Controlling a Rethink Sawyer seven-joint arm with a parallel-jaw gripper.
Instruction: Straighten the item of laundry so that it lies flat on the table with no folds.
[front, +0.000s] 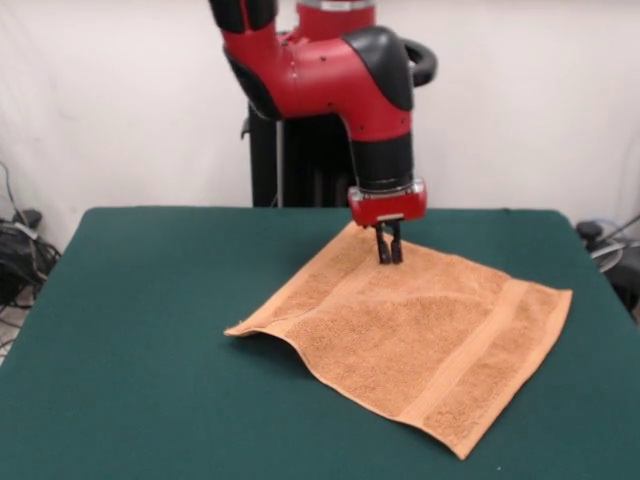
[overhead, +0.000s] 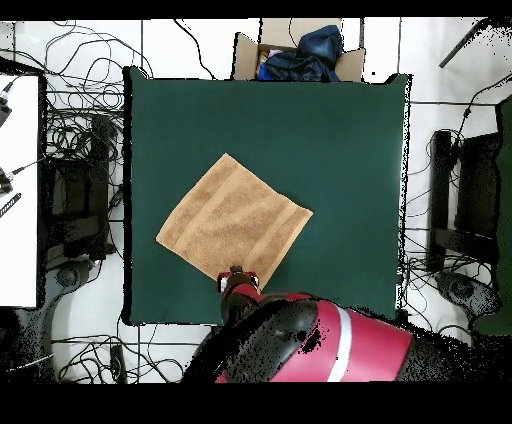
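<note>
The towel (front: 420, 340) lies mostly flat on the worktop (front: 140, 330), one edge lifted a little, well away from the hand (front: 388, 252), clenched on its far corner.

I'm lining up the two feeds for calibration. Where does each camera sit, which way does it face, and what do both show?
Front view: sits across the table, facing the robot; shows the red arm coming down, its gripper at the far corner of the towel.
Overhead view: sits above, looking straight down, robot base at the bottom; shows the arm's top, and a box beyond the table's far edge.
Shared: green table, towel, arm, gripper at the towel's corner nearest the robot.
</note>
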